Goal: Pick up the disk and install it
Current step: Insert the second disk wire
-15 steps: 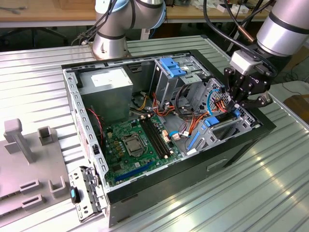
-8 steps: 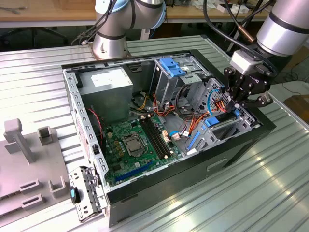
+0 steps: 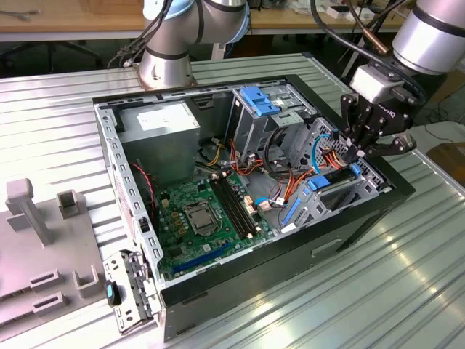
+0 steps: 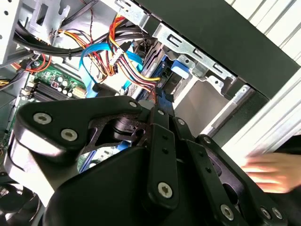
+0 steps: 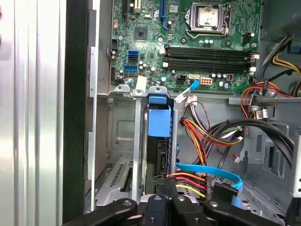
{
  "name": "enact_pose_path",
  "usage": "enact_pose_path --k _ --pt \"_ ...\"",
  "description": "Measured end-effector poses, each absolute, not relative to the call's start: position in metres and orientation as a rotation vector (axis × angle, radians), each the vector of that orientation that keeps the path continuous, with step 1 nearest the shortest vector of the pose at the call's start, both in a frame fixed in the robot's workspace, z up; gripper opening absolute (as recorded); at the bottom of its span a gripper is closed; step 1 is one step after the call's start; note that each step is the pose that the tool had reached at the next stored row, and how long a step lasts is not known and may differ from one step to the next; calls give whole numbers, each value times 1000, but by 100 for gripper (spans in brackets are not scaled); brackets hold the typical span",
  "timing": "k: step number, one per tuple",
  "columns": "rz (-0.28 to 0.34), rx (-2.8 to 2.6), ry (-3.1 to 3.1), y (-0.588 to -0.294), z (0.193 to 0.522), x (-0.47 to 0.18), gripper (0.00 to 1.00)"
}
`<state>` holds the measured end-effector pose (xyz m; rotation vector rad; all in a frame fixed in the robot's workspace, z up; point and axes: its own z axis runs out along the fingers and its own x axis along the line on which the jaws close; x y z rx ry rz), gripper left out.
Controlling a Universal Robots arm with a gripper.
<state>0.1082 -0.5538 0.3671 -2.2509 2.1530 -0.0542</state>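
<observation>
First wrist view: the disk (image 5: 159,121) stands edge-up in its drive bay at twelve o'clock from the gripper (image 5: 162,201); its fingers are shut and do not clamp the disk. Seemingly the install step; seating it calls for a straight push.

Your tool (image 3: 357,151) is matt black metal, its links pinned with bright steel screws. The disk (image 5: 159,123) shows a smooth blue plastic tab and carrier, slightly glossy. Around it you see the computer case (image 3: 138,218), bare grey sheet metal inside, with a matt black outer shell. The motherboard (image 5: 188,52) is green, faintly shiny, with a polished metal processor cover. Your desk (image 3: 349,291) is ribbed aluminium, brushed and reflective. The grey fixtures (image 3: 43,218) at the exterior view's left look like matt plastic.
</observation>
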Motion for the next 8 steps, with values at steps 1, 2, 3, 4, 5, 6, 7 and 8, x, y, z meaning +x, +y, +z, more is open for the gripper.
enact_pose_path --k 1,2,3,4,5,6,7,8 --pt "-54 -2251 2153 -554 369 108 11" --pt "-54 -2251 2153 -554 372 108 11" --pt "-54 -2251 2153 -554 375 108 11" --pt "-55 -2251 2153 -554 376 108 11" --pt "-55 -2252 2154 -553 377 108 11" --pt "-58 -2253 2154 -553 378 108 11" --pt "-68 -2258 2159 -551 379 108 11" --pt "-77 -2262 2163 -549 381 108 11"
